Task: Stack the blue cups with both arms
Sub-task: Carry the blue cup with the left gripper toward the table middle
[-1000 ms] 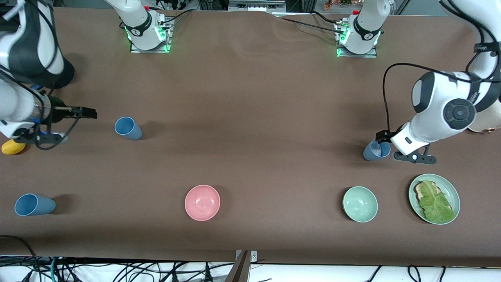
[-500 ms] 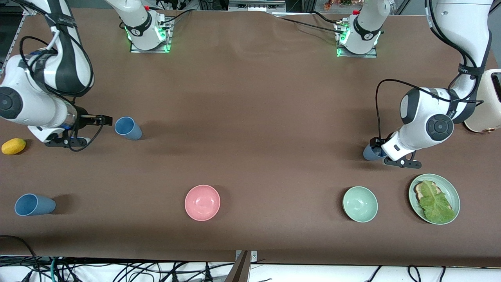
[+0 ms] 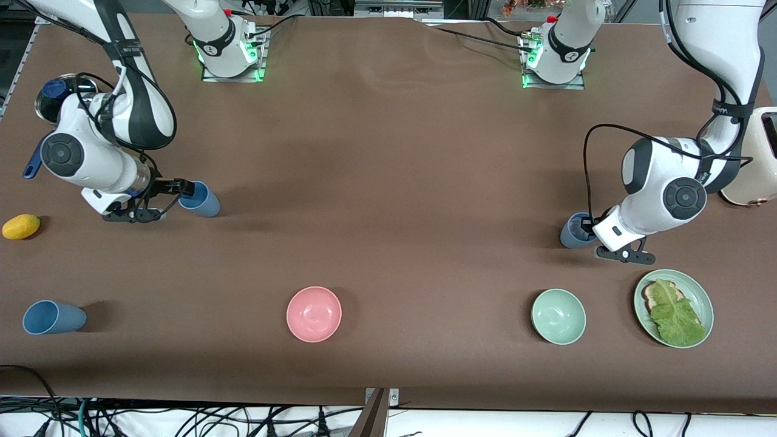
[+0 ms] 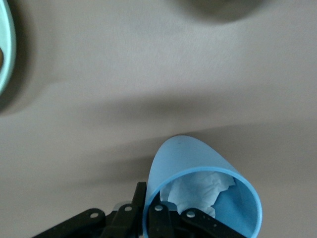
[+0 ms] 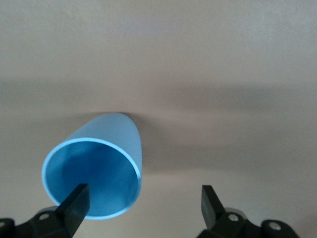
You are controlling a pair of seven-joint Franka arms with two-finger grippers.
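Observation:
A blue cup (image 3: 203, 201) stands toward the right arm's end of the table. My right gripper (image 3: 181, 189) is open at its rim. In the right wrist view one fingertip (image 5: 75, 199) lies over the mouth of that cup (image 5: 106, 144) and the other is well clear of it; the gripper (image 5: 143, 203) is empty. A greyer blue cup (image 3: 572, 231) with whitish paper inside stands toward the left arm's end. My left gripper (image 3: 587, 228) is shut on its rim, one finger inside and one outside, as the left wrist view shows for gripper (image 4: 151, 212) and cup (image 4: 190, 161). A third blue cup (image 3: 53, 317) stands alone, nearer the front camera.
A pink bowl (image 3: 314, 314), a pale green bowl (image 3: 558, 316) and a green plate (image 3: 704, 303) with toast and lettuce stand nearer the front camera. A yellow fruit (image 3: 21, 226) and a metal pot (image 3: 45, 100) are at the right arm's end. A white toaster (image 3: 759, 164) is at the left arm's end.
My right arm has swung in and brought its open gripper to the blue cup's rim. My left gripper has closed in on the greyer cup, which shifted slightly.

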